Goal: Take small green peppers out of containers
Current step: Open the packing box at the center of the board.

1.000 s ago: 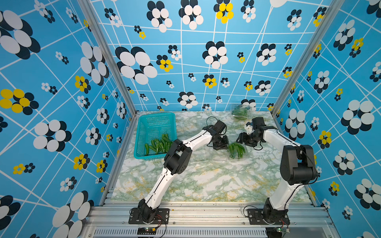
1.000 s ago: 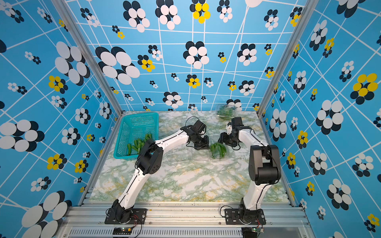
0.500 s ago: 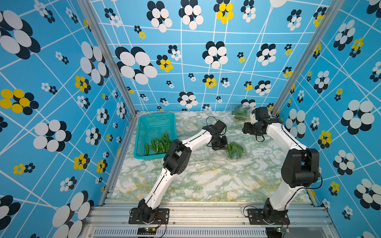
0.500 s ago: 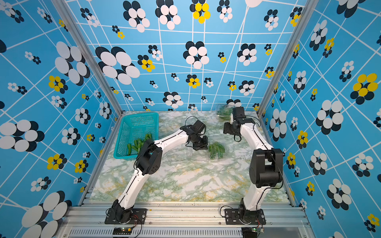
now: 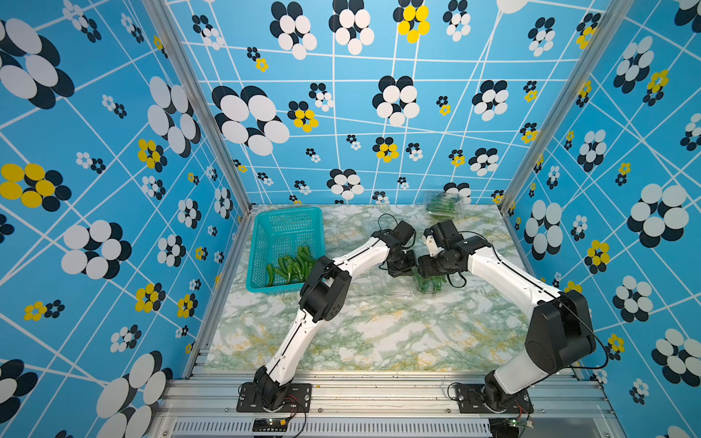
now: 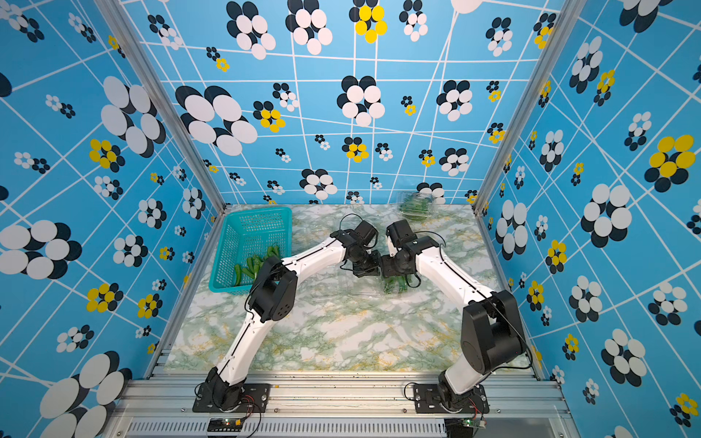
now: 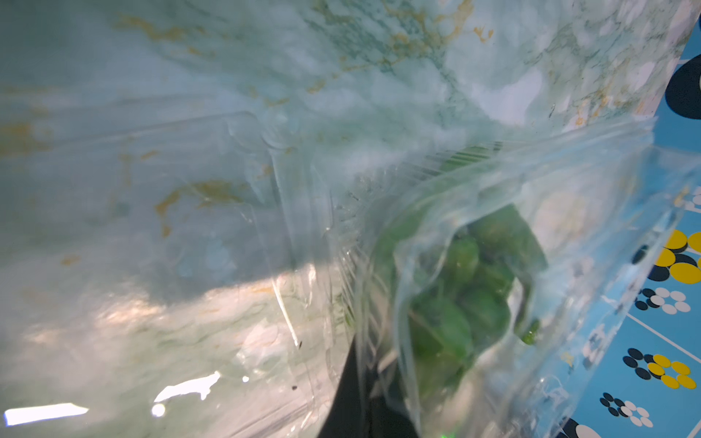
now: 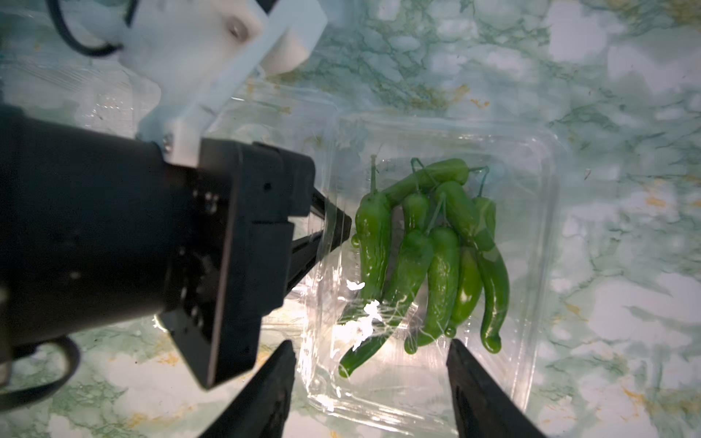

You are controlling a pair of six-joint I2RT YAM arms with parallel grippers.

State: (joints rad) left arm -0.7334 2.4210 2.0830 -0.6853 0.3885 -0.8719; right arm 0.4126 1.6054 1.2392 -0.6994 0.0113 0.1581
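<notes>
Three clear containers stand on the marble table [image 5: 379,333]. The open container [image 8: 538,227] lies mid-table and holds a bunch of small green peppers [image 8: 440,265], seven or eight by count. A closed container [image 5: 442,204] with more peppers sits against the back wall. A third clear shell [image 5: 351,233] shows only faintly beside the teal basket [image 5: 282,227], and its contents cannot be told. The basket holds a further heap of peppers [image 5: 290,265] at its front end, too tangled to count. In the open container most peppers lie side by side with their long axes parallel. Their thin stems gather at the end far from the right gripper [image 8: 373,379] and their tips point toward it, while one pepper lies crosswise over the stem end. The left gripper [image 8: 337,227] has its fingers pressed together, pinching the thin plastic wall of the open container next to the bunch. The right gripper hangs over the tray's near edge with its fingers [image 8: 474,379] spread apart, holding nothing.
</notes>
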